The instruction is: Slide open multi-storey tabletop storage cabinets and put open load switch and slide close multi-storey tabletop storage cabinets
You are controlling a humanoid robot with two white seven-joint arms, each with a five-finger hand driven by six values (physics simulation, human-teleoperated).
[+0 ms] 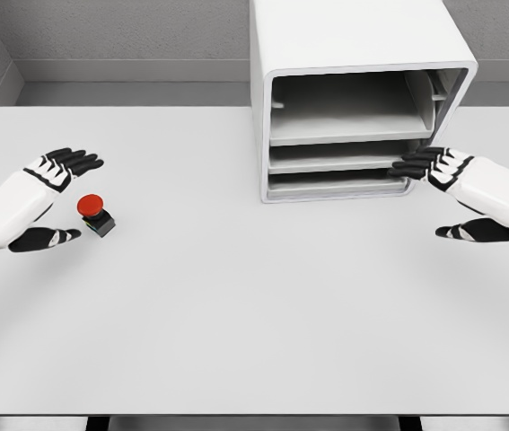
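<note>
A white multi-storey storage cabinet (353,81) stands at the back of the table, right of the middle, with three shallow drawers stacked in its open front. The load switch (95,214), a small dark box with a red round button on top, lies at the left. My left hand (57,199) is spread open around the switch, fingers behind it and thumb in front, without touching it. My right hand (435,193) is open too; its fingertips (407,168) reach the right end of the lower drawers' front, and the thumb hangs apart below.
The white table (254,314) spreads wide toward its front edge. A grey wall runs behind the cabinet.
</note>
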